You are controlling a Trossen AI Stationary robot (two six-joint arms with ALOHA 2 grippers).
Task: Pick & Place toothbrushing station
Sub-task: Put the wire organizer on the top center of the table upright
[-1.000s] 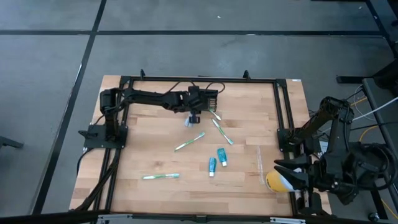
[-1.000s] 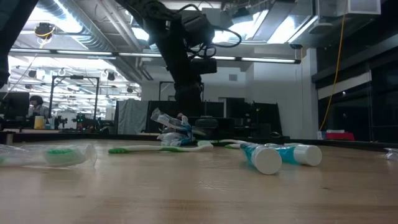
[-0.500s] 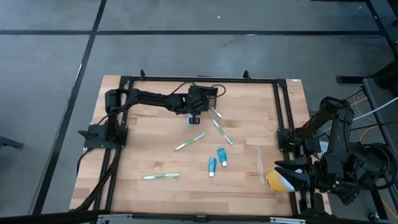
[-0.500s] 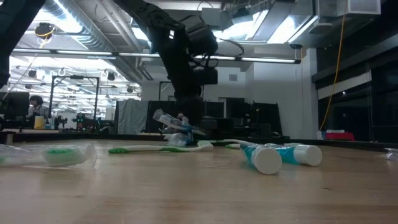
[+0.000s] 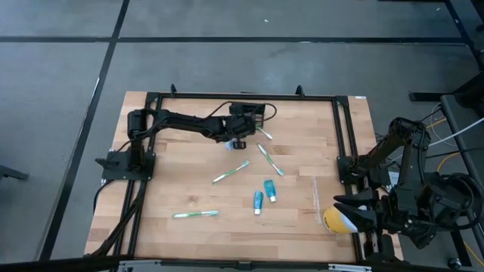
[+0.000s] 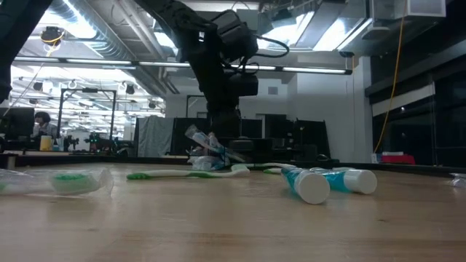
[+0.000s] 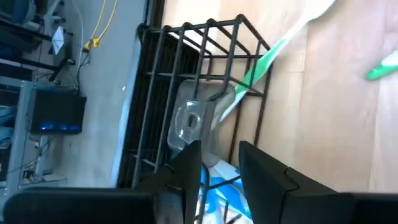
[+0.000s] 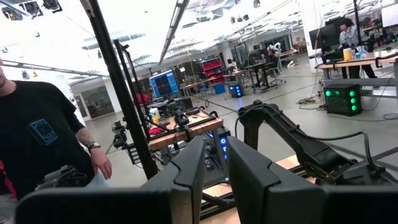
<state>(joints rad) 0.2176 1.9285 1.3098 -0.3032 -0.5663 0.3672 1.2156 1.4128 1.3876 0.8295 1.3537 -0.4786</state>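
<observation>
The toothbrushing station, a low black wire-mesh holder [image 5: 258, 119], stands at the table's far middle and fills the left wrist view [image 7: 186, 68]. My left gripper [image 5: 237, 142] hovers just beside it, part open above a clear plastic packet with blue print [image 6: 207, 143]. The packet's clear free end [image 7: 188, 121] reaches in among the holder's wires. A green-and-white toothbrush [image 7: 264, 59] leans on the holder's rim. My right gripper [image 5: 342, 210] waits above the table's right side, shut, beside a yellow cup with a white lid [image 5: 333, 220]. The packet's blue-printed part [image 7: 219, 183] lies beyond my left gripper's two parted fingers, which come from above, pointing down. The packet rests tilted, with its clear end toward the holder. I cannot tell whether that end touches the wires.
Loose toothbrushes [image 5: 231, 171] [image 5: 271, 160], a wrapped toothbrush [image 5: 195, 214] and two teal toothpaste tubes [image 5: 258, 200] [image 5: 270, 190] lie mid-table. A clear packet [image 5: 316, 193] lies near the right rail. A person [image 8: 37, 143] stands beyond the table in the right wrist view.
My left gripper has moved a little toward the table's right and far edges, closer to the holder. The packet now sits tilted.
</observation>
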